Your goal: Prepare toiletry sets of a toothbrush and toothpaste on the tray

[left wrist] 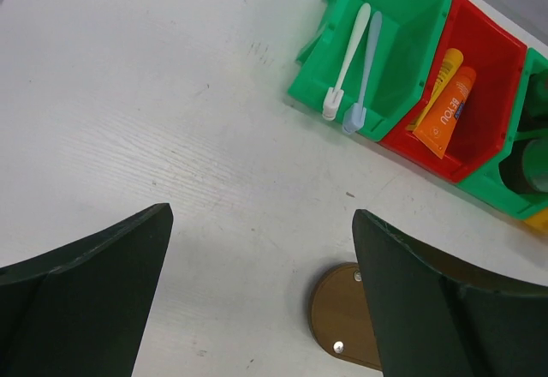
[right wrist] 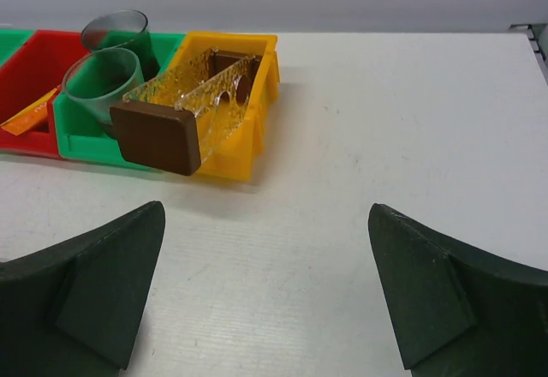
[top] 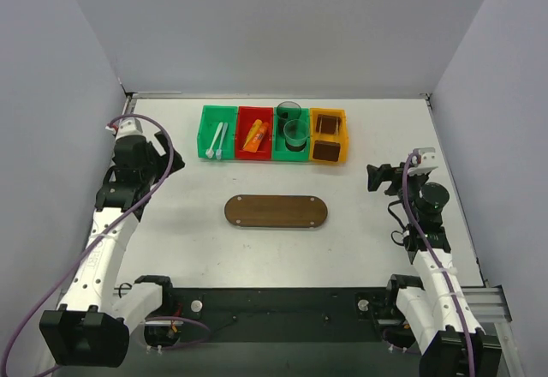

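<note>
Left wrist view has the left end effector (left wrist: 263,214) spread wide with nothing between its fingers, hanging over bare worktop (left wrist: 128,94). Ahead of it and to its right sits a green bin (left wrist: 411,0) holding both toothbrushes (left wrist: 347,60). They lie side by side with their heads propped on the near lip, so the heads look easy to pinch without reaching deep into the bin. Just beyond that, in the adjoining red bin (left wrist: 505,47), the orange toothpaste tube (left wrist: 447,111) lies against the yellow toothpaste tube (left wrist: 443,68).

Close beside this end effector's right finger, the rounded end of the tray (left wrist: 342,317) shows. The top external view shows nothing on the tray, so no set has been started. The tray lies between the two arms and nearer to them than the bins, probably so that either arm can reach it.

The right end effector (right wrist: 267,210) is likewise spread and empty above the worktop. Ahead and to its left stands a yellow bin (right wrist: 253,128) with a brown block (right wrist: 158,137) jutting from its near end. Further left are two green cups (right wrist: 103,81), and none of these belong to the task.

With the brushes and tubes lying nearer the left end effector, it seems the likelier one to make the first pick, and its wide spread suits an approach.
</note>
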Robot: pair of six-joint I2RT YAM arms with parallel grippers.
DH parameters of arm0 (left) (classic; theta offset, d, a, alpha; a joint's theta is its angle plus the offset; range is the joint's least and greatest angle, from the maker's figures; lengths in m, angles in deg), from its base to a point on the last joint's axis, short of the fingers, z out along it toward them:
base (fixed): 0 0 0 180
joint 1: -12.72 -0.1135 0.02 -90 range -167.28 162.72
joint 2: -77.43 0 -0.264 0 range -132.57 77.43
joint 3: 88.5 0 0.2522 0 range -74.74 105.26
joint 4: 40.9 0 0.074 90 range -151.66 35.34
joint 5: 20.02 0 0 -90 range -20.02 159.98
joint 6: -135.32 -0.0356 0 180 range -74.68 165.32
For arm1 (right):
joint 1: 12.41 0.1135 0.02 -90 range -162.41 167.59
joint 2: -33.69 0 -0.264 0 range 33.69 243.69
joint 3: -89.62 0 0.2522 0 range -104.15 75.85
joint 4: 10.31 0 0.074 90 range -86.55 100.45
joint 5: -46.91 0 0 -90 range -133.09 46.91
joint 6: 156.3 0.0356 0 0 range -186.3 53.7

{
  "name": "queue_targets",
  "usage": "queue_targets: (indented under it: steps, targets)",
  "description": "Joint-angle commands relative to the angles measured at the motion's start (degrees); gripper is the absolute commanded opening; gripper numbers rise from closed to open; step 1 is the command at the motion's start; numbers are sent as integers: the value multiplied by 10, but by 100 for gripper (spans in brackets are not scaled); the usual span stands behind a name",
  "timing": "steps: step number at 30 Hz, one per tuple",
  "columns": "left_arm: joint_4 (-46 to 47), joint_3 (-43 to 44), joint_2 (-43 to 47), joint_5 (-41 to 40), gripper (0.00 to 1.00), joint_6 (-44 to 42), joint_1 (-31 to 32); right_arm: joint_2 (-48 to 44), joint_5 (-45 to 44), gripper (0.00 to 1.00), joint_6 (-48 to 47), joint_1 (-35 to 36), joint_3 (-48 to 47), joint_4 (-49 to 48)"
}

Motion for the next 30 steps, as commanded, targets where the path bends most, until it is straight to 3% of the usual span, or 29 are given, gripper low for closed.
queue_targets:
  steps: [1, 5, 8, 11, 12, 14, 17, 24, 29, 30]
  targets:
    - [0, 28, 6, -31, 97, 0, 1, -17, 32, 100, -13, -2, -19, -74]
    - [-1, 35, 10, -56, 97, 1, 1, -23, 32, 100, -1, -2, -25, -70]
    - [-1, 35, 14, -77, 97, 0, 1, -22, -9, 100, 66, -2, -55, -37]
    - [7, 31, 19, -74, 97, -8, 1, -10, -144, 100, 184, -2, -130, 78]
    - [10, 30, 21, -70, 97, -10, 1, -2, -182, 100, 208, -2, -163, 177]
    - [9, 31, 24, -63, 97, -12, 1, 31, -239, 100, 170, -1, -248, 248]
    - [12, 30, 27, -51, 97, -20, 1, 84, -243, 100, 141, 0, -322, 314]
    - [6, 34, 23, -30, 97, -40, 1, 199, -234, 100, 231, -2, -476, 465]
    - [5, 29, 28, -28, 97, -51, 1, 281, -131, 100, 235, 7, -527, 479]
    - [7, 27, 29, -28, 97, -50, 1, 294, -71, 100, 221, 10, -538, 482]
